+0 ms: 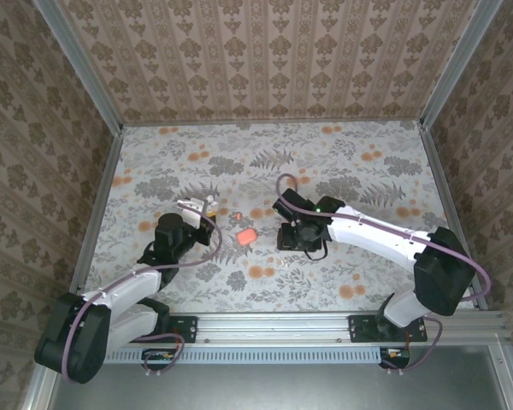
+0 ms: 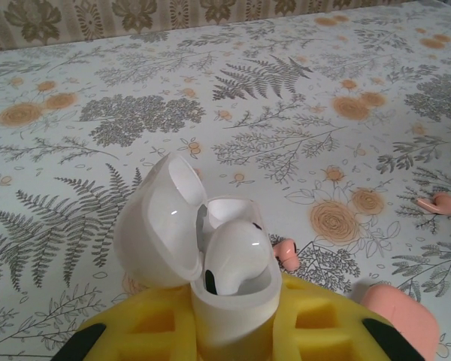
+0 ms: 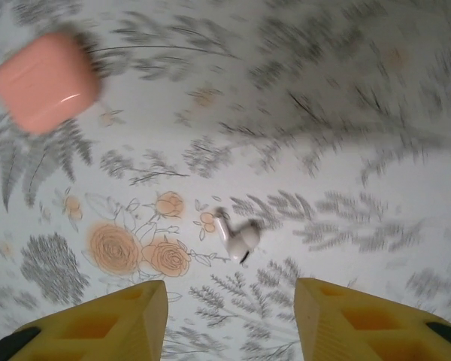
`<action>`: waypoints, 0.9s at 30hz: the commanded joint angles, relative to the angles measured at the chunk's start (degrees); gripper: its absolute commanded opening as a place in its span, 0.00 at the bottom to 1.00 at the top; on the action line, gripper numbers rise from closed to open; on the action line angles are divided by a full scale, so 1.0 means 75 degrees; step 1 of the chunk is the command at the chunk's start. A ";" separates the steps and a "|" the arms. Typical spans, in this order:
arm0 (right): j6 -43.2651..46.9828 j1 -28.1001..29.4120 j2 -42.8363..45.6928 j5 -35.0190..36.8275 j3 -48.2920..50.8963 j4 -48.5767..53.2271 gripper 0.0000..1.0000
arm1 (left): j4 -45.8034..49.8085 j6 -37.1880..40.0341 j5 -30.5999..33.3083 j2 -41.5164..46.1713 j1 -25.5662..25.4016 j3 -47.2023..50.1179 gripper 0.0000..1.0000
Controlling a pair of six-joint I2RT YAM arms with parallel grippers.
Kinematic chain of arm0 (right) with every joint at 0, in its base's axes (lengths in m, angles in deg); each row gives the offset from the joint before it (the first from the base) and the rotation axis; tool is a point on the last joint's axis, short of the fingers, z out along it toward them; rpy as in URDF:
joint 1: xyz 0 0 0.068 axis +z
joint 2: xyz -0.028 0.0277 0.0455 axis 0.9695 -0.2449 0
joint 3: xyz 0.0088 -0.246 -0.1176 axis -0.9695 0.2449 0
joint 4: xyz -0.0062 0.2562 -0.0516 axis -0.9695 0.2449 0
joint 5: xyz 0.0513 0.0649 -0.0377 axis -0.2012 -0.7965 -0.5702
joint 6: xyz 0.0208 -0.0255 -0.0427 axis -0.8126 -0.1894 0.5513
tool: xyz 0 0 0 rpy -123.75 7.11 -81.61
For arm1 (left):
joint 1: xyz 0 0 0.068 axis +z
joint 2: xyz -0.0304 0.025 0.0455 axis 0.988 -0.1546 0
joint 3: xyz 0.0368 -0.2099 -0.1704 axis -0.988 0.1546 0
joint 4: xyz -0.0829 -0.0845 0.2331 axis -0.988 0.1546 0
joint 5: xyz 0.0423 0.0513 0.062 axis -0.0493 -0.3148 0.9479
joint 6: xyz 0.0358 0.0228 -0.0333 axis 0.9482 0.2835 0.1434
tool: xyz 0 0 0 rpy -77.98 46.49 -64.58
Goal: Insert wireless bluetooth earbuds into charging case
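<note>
**Table** (image 1: 342, 171): pale floral print, grey ferns and orange blooms, fenced by patterned walls (image 1: 265, 60).

**Left tool** (image 1: 190, 211): left of centre on the table. Yellow fingers (image 2: 344, 307) clamped tight on the base of the charging case (image 2: 237, 312).

**Charging case:** white and glossy, lid end pointing away from the tool. Lid (image 2: 154, 233) hinged open and tipped back to the left.

**Seated earbud** (image 2: 237, 256): white, lodged in a well of the case, rounded head outward.

**Small coral bits:** one (image 2: 286, 253) on the table just past the case, another (image 2: 438, 203) further right. From overhead, a single coral speck (image 1: 237, 215) between the two tools.

**Coral piece** (image 1: 247, 236): rounded-square, smooth, flat on the table between the tools and nearer the right one. Apart from both tools. Blurred at the upper left of the right wrist view (image 3: 45, 79).

**Loose earbud** (image 3: 237, 237): white, lying on the table among fern prints, just right of a pair of orange blooms. Ahead of the gap between the right fingers, touching neither.

**Right tool** (image 1: 292, 232): right of centre, pointed down at the table. Yellow fingers (image 3: 308, 301) parted to a middling gap, nothing between them.
</note>
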 commanded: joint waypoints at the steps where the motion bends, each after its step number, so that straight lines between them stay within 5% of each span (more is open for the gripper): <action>1: -0.3324 -0.0022 0.0412 -0.0737 0.0839 -0.0807 0.49 | -0.0100 0.0143 -0.0046 0.0059 -0.0042 -0.0260 0.01; 6: -0.4752 0.0001 0.0418 -0.1077 0.1685 -0.2523 0.45 | -0.0047 0.0273 0.0082 0.0028 -0.0009 -0.0309 0.01; 27: -0.6622 0.0084 -0.0514 -0.0809 0.2581 -0.3790 0.39 | -0.0046 0.0082 0.0047 0.0068 0.0503 -0.0385 0.01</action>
